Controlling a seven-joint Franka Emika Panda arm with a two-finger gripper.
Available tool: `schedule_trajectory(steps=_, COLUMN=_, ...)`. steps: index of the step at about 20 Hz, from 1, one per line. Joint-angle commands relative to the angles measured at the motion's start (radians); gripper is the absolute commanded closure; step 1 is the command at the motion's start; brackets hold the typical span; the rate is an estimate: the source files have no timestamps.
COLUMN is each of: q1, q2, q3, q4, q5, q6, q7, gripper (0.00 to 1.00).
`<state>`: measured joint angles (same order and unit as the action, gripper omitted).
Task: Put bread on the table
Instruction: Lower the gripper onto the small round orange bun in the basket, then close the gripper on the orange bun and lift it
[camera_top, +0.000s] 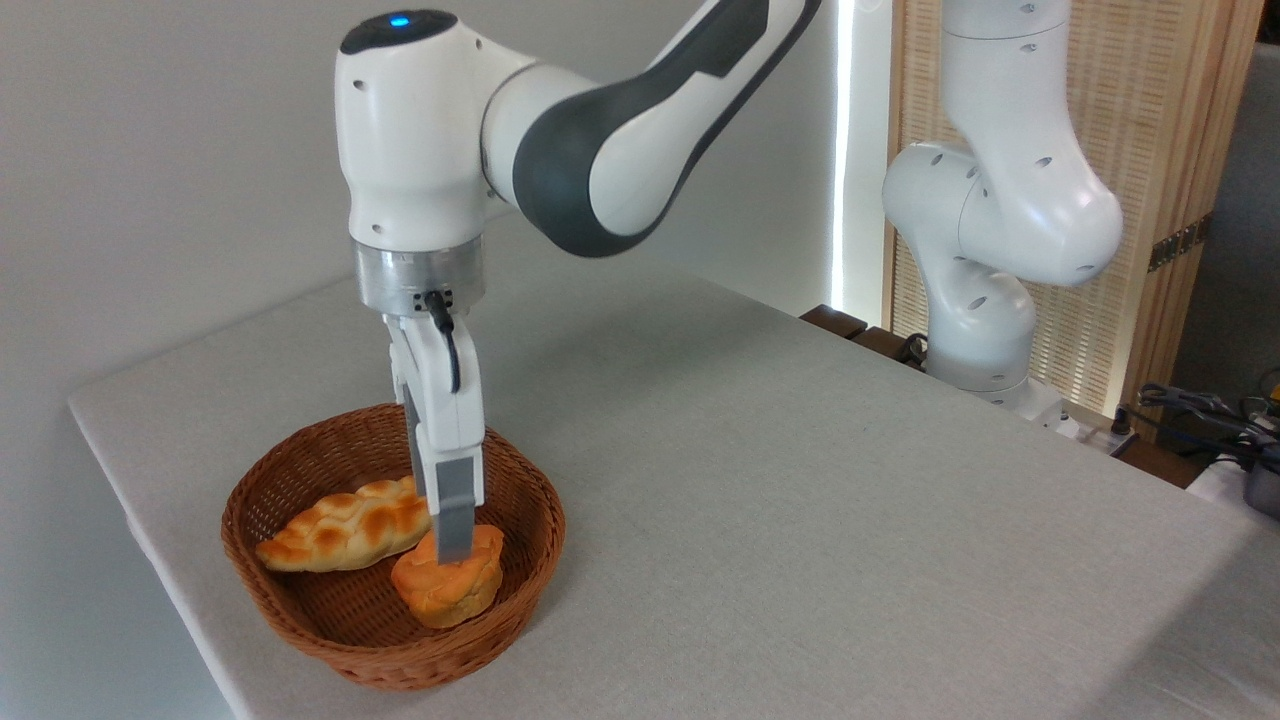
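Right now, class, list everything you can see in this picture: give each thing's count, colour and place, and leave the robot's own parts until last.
Bun: one, orange-golden, in the basket's front right part.
Braided loaf: one, golden, in the basket, left of the bun.
Wicker basket: one, brown, near the table's front left corner.
Table: one, light grey-beige cloth top.
Slatted screen: one, pale wood, back right.
Cables: dark, far right edge.
Robot arm: one, white and grey.
Claw: one, grey fingers, down at the bun.

Edge-on gripper (450, 545) hides its jaws' gap over the bread (447, 592).
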<state>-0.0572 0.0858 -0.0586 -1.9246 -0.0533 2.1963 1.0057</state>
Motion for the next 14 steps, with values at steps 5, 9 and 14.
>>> schedule_trajectory(steps=5, q1=0.005, q2=0.012, q3=0.005, q4=-0.067, q5=0.013, q6=0.120, q7=0.117, gripper=0.00)
schedule_trajectory(steps=9, q1=0.005, q2=0.018, q3=0.005, q4=-0.071, q5=0.023, q6=0.122, q7=0.117, gripper=0.00)
schedule_trajectory(steps=14, q1=0.005, q2=0.017, q3=0.005, q4=-0.071, q5=0.041, q6=0.115, q7=0.117, gripper=0.49)
